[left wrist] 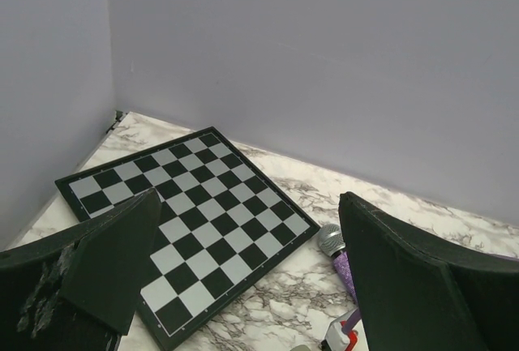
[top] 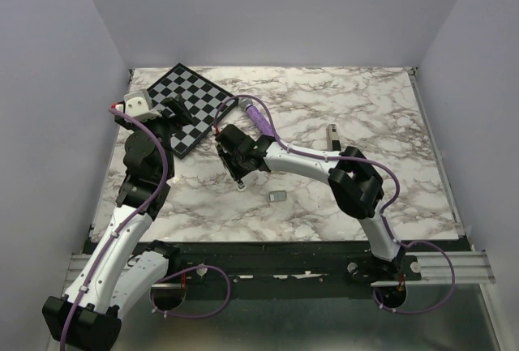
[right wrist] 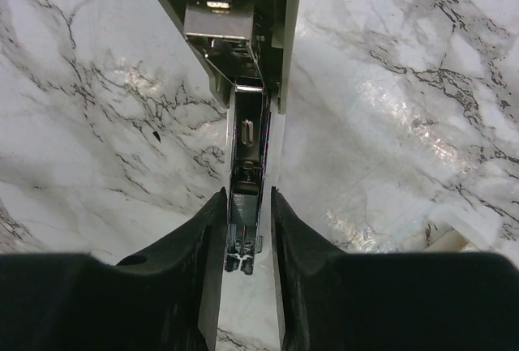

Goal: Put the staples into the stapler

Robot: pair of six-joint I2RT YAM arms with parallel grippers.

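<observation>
The stapler lies open on the marble table, its cream cover swung away and its metal channel exposed. My right gripper is opening around the channel. In the top view this gripper hides most of the stapler, and only a pale tip shows. The staples, a small grey block, lie on the table just right of it, apart from both grippers. My left gripper hovers open and empty over the chessboard; its fingers stand wide apart.
A purple microphone lies beside the chessboard and also shows in the left wrist view. A small dark object stands at centre right. A cream corner shows near the right gripper. Walls enclose three sides.
</observation>
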